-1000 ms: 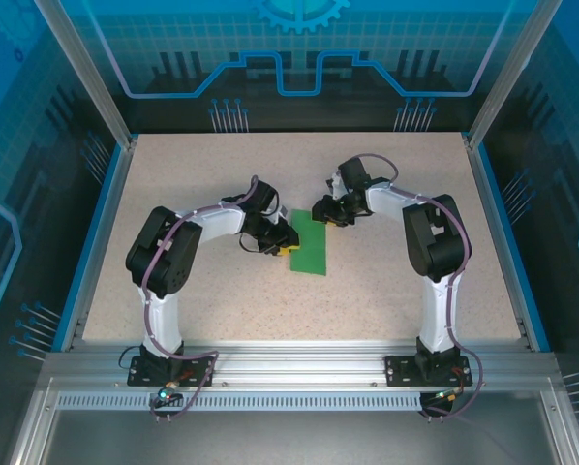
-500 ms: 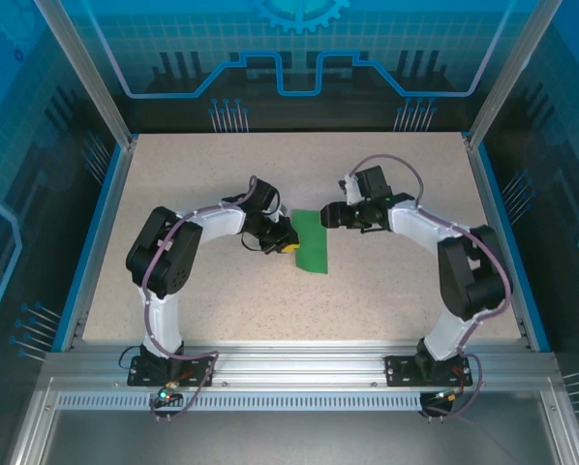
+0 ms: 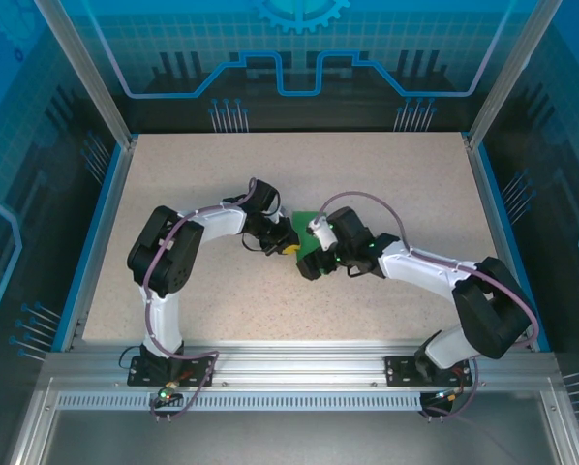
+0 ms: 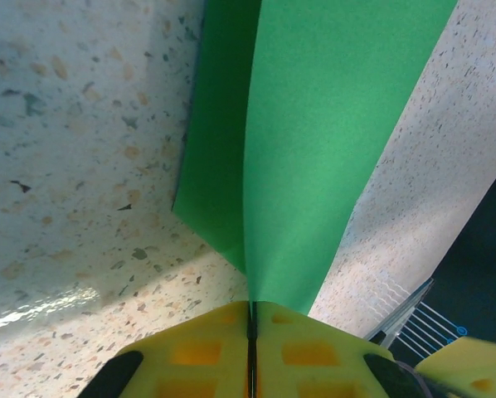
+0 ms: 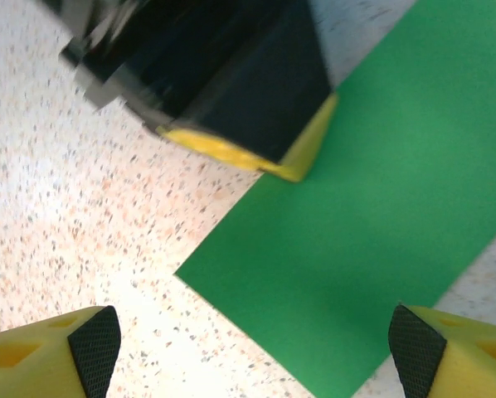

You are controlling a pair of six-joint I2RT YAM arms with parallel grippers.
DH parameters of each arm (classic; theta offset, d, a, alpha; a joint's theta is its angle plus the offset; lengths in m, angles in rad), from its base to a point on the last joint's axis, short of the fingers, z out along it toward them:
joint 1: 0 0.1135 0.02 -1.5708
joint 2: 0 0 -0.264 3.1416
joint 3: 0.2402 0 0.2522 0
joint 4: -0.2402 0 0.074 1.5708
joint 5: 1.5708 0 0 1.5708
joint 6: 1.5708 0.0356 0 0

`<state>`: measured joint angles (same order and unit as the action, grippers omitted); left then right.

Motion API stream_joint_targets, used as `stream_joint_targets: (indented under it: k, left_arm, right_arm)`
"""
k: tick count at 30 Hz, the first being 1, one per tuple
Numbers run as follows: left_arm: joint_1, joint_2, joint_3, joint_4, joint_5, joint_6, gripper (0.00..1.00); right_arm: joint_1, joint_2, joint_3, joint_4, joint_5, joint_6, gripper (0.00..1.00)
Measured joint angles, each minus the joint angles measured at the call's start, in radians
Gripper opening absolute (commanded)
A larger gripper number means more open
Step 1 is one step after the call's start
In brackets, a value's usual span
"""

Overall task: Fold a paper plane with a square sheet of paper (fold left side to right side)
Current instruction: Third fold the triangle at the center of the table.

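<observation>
The thin bright green paper sheet [image 5: 381, 207], folded double, lies midway between the left and right edges of the speckled table [image 3: 202, 174]. The left gripper [image 4: 252, 311] pinches its edge; the right gripper [image 5: 255, 342] hovers over it, fingers spread

Folded in half into a narrow, matte green rectangle, the sheet of paper [image 5: 372, 224] lies mid-table, its left edge pinched in my left gripper [image 4: 251, 319], top layer slightly lifted.

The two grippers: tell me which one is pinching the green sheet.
The left gripper: it is shut on the edge of the green sheet. The right gripper hangs open above the sheet, jaws spread wide.
</observation>
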<state>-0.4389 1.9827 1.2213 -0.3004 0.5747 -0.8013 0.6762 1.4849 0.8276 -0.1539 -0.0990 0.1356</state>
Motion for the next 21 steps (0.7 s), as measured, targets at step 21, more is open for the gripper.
stream_joint_targets:
  k: [21]
  left_arm:
    - [0.0,0.014,0.0,-0.001,0.037,-0.013,0.1]
  right_arm:
    - [0.09,0.166,0.03,0.057,0.101,-0.116,0.59]
